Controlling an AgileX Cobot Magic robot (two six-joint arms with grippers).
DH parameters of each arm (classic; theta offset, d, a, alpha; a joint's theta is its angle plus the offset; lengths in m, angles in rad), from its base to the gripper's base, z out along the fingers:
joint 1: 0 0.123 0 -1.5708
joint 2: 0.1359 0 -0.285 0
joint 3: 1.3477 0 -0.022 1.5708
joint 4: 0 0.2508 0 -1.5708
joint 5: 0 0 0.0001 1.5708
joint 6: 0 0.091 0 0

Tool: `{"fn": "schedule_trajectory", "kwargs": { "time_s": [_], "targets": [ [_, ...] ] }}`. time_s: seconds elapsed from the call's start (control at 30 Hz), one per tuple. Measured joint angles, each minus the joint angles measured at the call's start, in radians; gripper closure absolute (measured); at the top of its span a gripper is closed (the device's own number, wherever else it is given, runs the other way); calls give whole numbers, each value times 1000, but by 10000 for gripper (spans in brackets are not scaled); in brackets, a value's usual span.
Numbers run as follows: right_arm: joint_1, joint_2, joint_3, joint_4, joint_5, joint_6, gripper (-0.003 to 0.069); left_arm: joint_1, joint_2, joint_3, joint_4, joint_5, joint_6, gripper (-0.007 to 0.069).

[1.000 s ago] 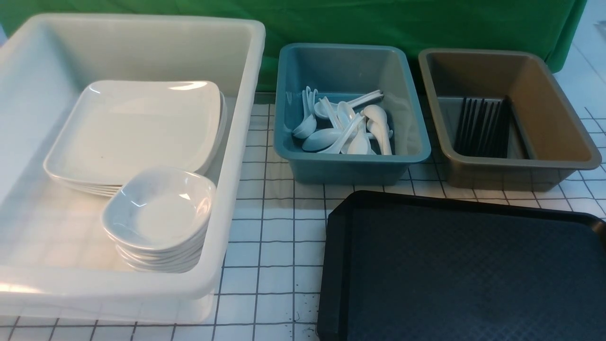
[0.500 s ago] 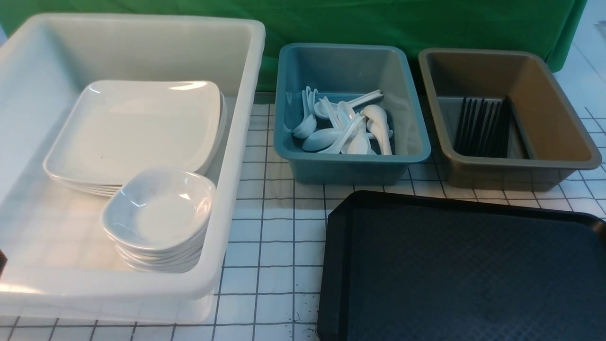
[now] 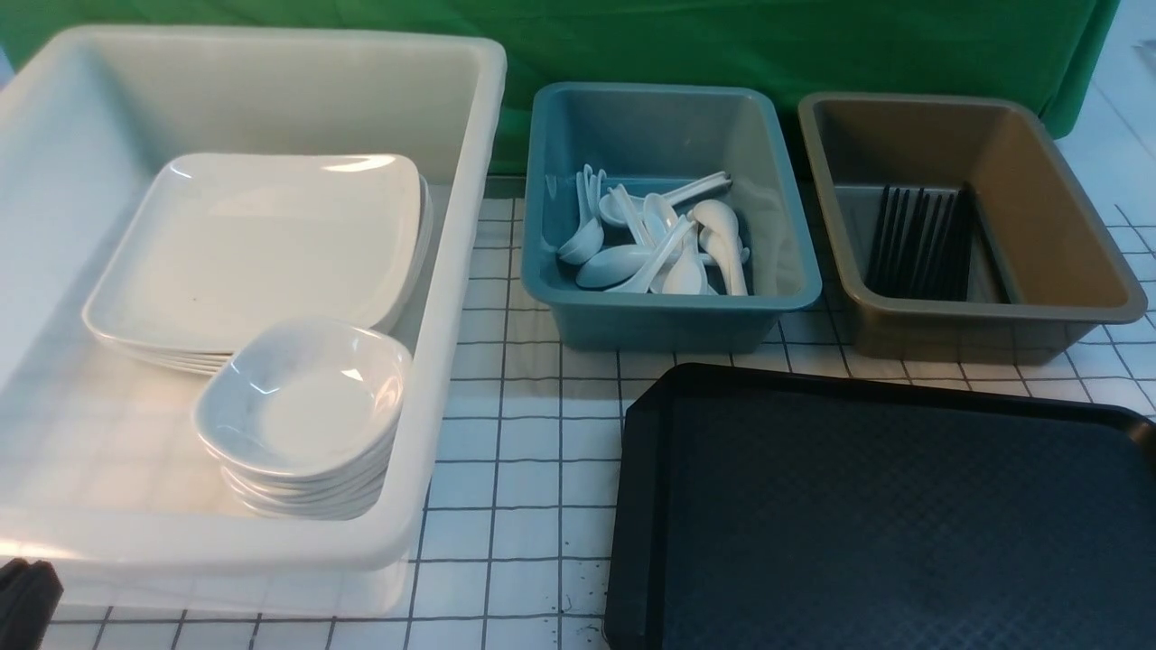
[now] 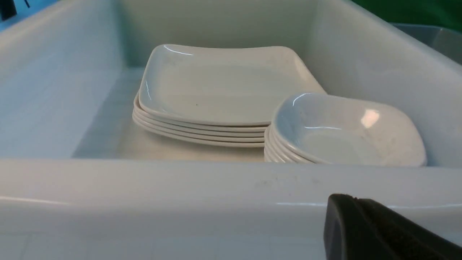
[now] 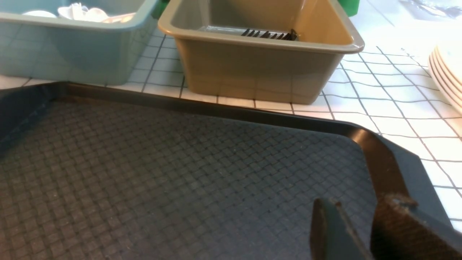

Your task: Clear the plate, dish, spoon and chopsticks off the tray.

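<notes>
The black tray (image 3: 885, 515) lies at the front right with nothing on it; its textured floor (image 5: 162, 173) fills the right wrist view. A stack of white plates (image 3: 262, 244) and a stack of small dishes (image 3: 302, 406) sit in the white tub (image 3: 452, 298). White spoons (image 3: 659, 248) lie in the blue tub (image 3: 673, 307), and black chopsticks (image 3: 917, 244) in the brown tub (image 3: 975, 316). My left gripper (image 3: 23, 596) is shut and empty, just outside the white tub's near wall (image 4: 180, 195), its tip (image 4: 352, 198) at about the height of the rim. My right gripper (image 5: 361, 206) is open over the tray's near-right corner.
A green cloth (image 3: 722, 45) hangs behind the tubs. The table is white with a black grid (image 3: 524, 433). Another stack of white plates (image 5: 447, 68) stands on the table beside the brown tub, seen only in the right wrist view.
My left gripper's dark tip has come into the front view at the left edge and moved down to the bottom left corner. Nothing else has moved.
</notes>
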Motion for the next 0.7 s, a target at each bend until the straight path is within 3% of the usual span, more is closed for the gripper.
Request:
{"fn": "schedule_trajectory", "kwargs": {
  "time_s": [0.7],
  "targets": [
    [0, 0, 0, 0, 0, 0, 419, 0, 0, 0, 0, -4, 39, 604]
  ]
}}
